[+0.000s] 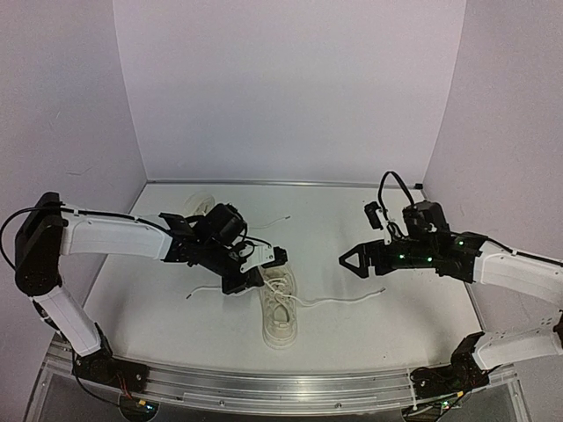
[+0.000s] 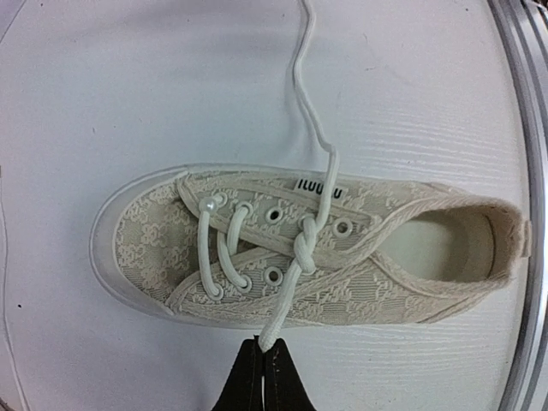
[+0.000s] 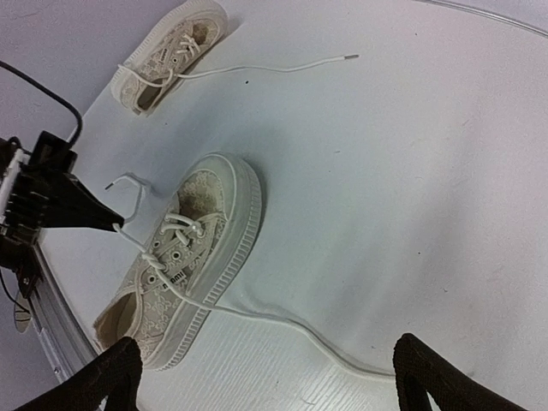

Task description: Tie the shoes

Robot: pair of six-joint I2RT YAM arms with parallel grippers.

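One cream shoe (image 1: 280, 309) lies in the middle of the table, its toe pointing away from the arms. In the left wrist view this shoe (image 2: 325, 248) lies sideways and its two laces cross in a single twist (image 2: 304, 248) over the tongue. My left gripper (image 2: 261, 349) is shut on one lace right beside the sole; from above, the left gripper (image 1: 253, 281) sits at the shoe's left side. The other lace (image 3: 342, 347) trails loose to the right across the table. My right gripper (image 1: 346, 260) hovers open to the right of the shoe, holding nothing. The second shoe (image 3: 171, 51) lies at the back left.
A metal rail (image 1: 264, 389) runs along the near table edge, close to the near shoe's heel (image 2: 505, 231). White walls close in the back and both sides. The second shoe's lace (image 3: 282, 64) stretches out over the table top behind.
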